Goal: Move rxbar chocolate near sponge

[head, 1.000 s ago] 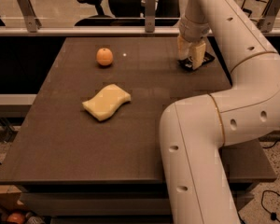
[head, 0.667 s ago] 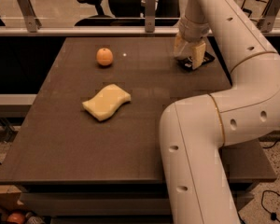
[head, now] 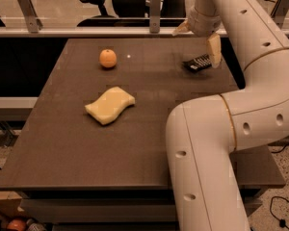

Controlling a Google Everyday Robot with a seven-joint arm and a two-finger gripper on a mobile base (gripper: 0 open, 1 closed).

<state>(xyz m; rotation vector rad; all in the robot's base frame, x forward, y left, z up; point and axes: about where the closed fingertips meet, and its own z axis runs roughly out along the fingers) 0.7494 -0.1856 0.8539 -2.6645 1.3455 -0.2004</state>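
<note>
Big dark counter [head: 62,143] fills the shot, and the white arm [head: 216,143] sweeps up along its near side and bends over the far corner. Out there hangs the hand [head: 197,41], fingers [head: 214,51] spread wide and gripping nothing: released, poised just above the surface. Well away from the hand, toward the camera and off to one side, lies the sponge [head: 110,104], pale yellow, wavy-edged, flat on the counter. Also well off to that side of the hand, along the back of the counter, the orange [head: 108,58] sits alone, apart from everything. And right under the hand, just below those spread fingers, there's the chocolate bar [head: 197,63]: black wrapper, white print, lying flat, one end right by a finger. Whether they touch, I can't tell.

How will it handle? It looks light and thin, with a slick wrapper over a fairly firm bar, so a nudge would likely send it skating. It's not fragile, though a hard pinch could dent it. Best bet: come straight down and close across the narrow width near the middle, so the long ends don't twist.
</note>
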